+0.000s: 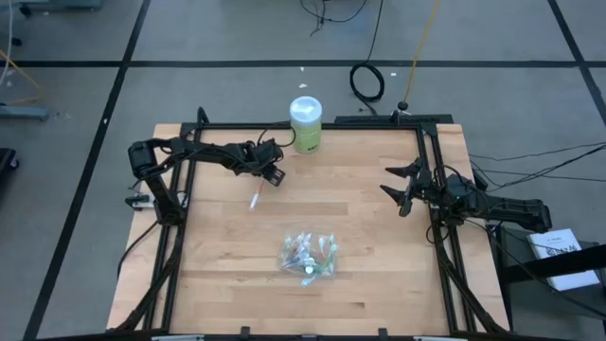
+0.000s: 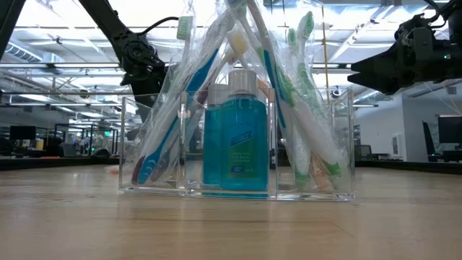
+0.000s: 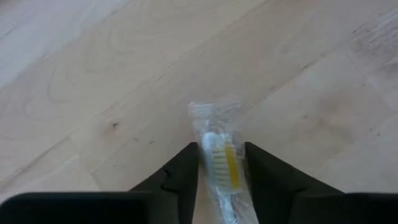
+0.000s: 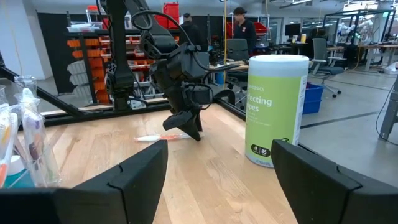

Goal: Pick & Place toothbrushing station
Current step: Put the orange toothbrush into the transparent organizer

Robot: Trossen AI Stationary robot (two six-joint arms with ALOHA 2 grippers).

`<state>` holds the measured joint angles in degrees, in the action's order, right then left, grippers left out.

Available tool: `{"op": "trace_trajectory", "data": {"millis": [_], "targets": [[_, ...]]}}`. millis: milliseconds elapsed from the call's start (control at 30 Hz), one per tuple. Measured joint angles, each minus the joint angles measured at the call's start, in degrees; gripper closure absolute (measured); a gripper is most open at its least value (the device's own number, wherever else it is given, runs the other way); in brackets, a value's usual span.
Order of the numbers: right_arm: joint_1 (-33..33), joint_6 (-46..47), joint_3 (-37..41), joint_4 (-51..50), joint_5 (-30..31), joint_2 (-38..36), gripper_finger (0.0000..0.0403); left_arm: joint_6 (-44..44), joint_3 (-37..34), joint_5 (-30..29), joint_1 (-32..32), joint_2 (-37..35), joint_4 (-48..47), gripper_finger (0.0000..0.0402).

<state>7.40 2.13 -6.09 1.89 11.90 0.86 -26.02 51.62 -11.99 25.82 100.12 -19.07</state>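
Wooden table (image 1: 218, 256) boards fill the middle of a big workshop. Near the front middle sits the clear organizer (image 2: 238, 191), packed with wrapped toothbrushes (image 2: 296, 94) and a blue bottle (image 2: 236, 130). Farther back, the left gripper (image 1: 271, 174) is closing around one wrapped toothbrush (image 3: 222, 163) on the wood. A green wipes tub (image 1: 305, 124) stands behind. The right gripper (image 1: 401, 187) waits spread wide at the right edge.
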Motion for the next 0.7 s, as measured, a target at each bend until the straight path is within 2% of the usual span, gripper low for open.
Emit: {"op": "trace_trajectory", "data": {"millis": [433, 600, 700], "targets": [[0.0, 0.0, 0.0, 0.0, 0.0, 0.0, 0.0124, 3.1, -0.1, 0.0, -0.1, -0.9, -0.5, 0.0345], [0.0, 0.0, 0.0, 0.0, 0.0, 0.0, 0.0124, 5.2, -0.2, 0.0, -1.7, -6.0, -0.4, 0.0381], [0.0, 0.0, 0.0, 0.0, 0.0, 0.0, 0.0124, 6.5, -0.1, -0.1, -3.7, -10.9, -0.2, 0.0390]]}}
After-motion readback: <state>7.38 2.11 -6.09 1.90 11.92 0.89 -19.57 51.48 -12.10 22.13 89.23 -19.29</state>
